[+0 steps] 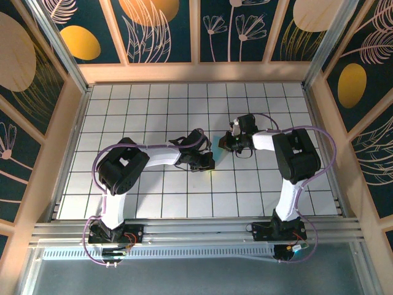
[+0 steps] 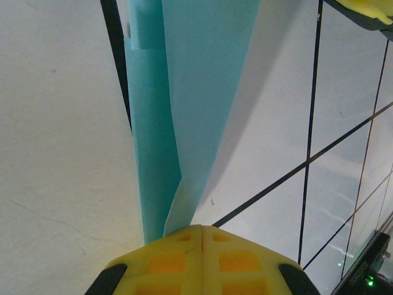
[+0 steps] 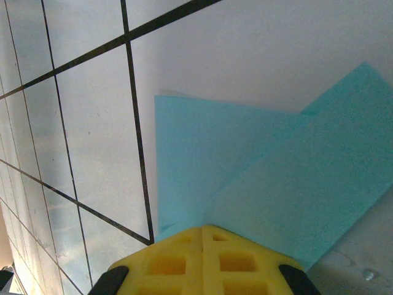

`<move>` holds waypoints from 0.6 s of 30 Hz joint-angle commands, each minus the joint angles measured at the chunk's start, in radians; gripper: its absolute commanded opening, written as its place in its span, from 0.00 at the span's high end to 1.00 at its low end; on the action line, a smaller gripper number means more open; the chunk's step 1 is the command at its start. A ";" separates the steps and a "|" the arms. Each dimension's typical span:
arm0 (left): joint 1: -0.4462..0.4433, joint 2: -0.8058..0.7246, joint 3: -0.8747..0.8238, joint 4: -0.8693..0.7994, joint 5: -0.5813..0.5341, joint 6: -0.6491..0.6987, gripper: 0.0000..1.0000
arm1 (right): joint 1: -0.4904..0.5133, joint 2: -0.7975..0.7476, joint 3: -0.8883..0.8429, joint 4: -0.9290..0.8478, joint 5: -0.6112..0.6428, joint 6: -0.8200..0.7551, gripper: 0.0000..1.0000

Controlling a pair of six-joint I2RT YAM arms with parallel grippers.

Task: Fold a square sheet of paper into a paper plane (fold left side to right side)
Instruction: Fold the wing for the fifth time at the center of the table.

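**Obscured or cut off.** From above, the two wrists meet near the middle of the white gridded table (image 1: 153, 196) and cover part of the paper. A clear light-blue piece between the two grippers can be made out. In the left wrist view the upper end of the paper is cropped by the frame edge. In the right wrist view its right-hand portion is cropped. The full outline cannot be told. A yellow fragment at the top right corner of the left wrist view is too cropped to identify with certainty.

**Sheet of paper** (image 2: 202, 92). Light blue, folded into overlapping layers with straight creases. It lies in the narrow space between the two wrists, over the table.

**Left gripper** (image 2: 201, 228). Yellow pads pressed together, pinching the lower end of the sheet. The paper rises straight away from the tips.

**Right gripper** (image 3: 204, 228). Yellow pads closed on an edge of the sheet. The paper fans upward and to the right from the tips.
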 commanded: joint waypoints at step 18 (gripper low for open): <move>-0.002 0.018 -0.050 -0.025 0.005 0.007 1.00 | 0.011 0.068 -0.017 -0.129 0.110 -0.026 1.00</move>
